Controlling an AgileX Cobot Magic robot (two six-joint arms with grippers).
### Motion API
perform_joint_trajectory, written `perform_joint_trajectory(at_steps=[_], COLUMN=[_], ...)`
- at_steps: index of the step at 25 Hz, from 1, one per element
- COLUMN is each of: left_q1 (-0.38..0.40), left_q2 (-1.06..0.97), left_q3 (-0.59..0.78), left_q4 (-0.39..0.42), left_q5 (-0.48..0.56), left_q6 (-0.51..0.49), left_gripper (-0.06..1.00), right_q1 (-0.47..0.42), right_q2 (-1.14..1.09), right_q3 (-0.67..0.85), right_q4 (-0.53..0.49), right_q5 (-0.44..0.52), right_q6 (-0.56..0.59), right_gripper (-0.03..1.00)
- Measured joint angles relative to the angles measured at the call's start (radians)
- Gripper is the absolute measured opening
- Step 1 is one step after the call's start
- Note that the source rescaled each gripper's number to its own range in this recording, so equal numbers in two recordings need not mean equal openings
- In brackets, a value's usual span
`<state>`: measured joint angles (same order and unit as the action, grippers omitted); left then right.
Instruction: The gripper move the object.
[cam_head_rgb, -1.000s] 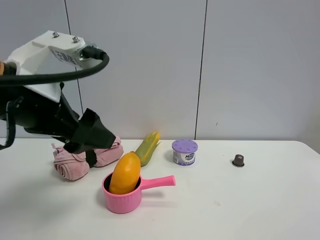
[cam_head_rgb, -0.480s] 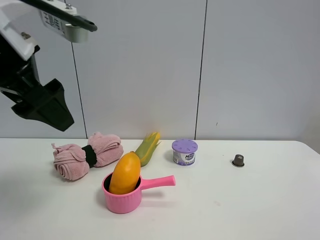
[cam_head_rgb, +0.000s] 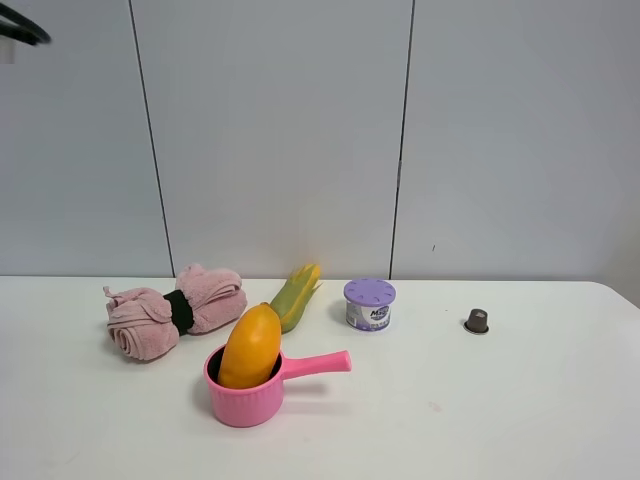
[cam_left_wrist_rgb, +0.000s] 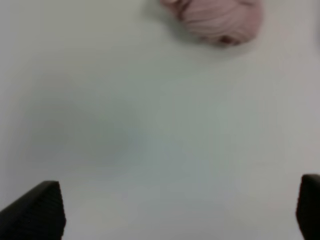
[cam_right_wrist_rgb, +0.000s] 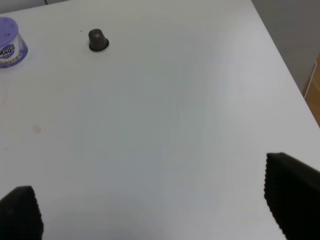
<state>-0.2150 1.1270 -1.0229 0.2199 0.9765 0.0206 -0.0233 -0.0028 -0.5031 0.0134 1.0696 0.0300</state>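
- Left claw (cam_left_wrist_rgb: 172, 212) hangs spread wide and empty above bare bench (cam_head_rgb: 480, 400). Only an end of the pink towel roll (cam_left_wrist_rgb: 220, 20) shows in its wrist view.
- Right claw (cam_right_wrist_rgb: 156, 202) is also wide and holds nothing. It is over the bench, with the small dark cap (cam_right_wrist_rgb: 98, 40) and the purple-lidded tub (cam_right_wrist_rgb: 7, 47) in its view.
- Neither claw appears in the high view, so both seem well clear of the fruit.
- The mango (cam_head_rgb: 250, 345) stands on end in the pink pot (cam_head_rgb: 245, 400), lower left of centre in the high view. It is tilted and leans on the rim, with much of it above the rim, and the pot's handle points right.
- The corn cob (cam_head_rgb: 297, 295) lies just behind the pot.
- Tipping is the likeliest trouble. The fruit sits high and off-balance in what looks like a light pot, so a sideways nudge from a descending claw could topple it or drag the pot along.
- The smooth, rounded skin could slide out of a pinch placed too near the tip.
- A reach that runs too deep could close on the cob instead, or knock it.
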Motion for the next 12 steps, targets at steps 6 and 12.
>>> perform_joint_trajectory(at_steps=[6,12], left_q1=[0.147,0.195], left_q2=[-0.217,-0.444], left_q3=[0.0,-0.001], left_q4=[0.0,-0.006], left_q5=[0.149,0.232], left_q6=[-0.006,-0.04], left_gripper=[0.84,0.84], right_q1=[0.0,0.0], right_q2=[0.0,0.0], right_q3=[0.0,0.0], right_q4=[0.0,0.0], right_q5=[0.0,0.0], right_q6=[0.0,0.0], right_gripper=[1.0,1.0])
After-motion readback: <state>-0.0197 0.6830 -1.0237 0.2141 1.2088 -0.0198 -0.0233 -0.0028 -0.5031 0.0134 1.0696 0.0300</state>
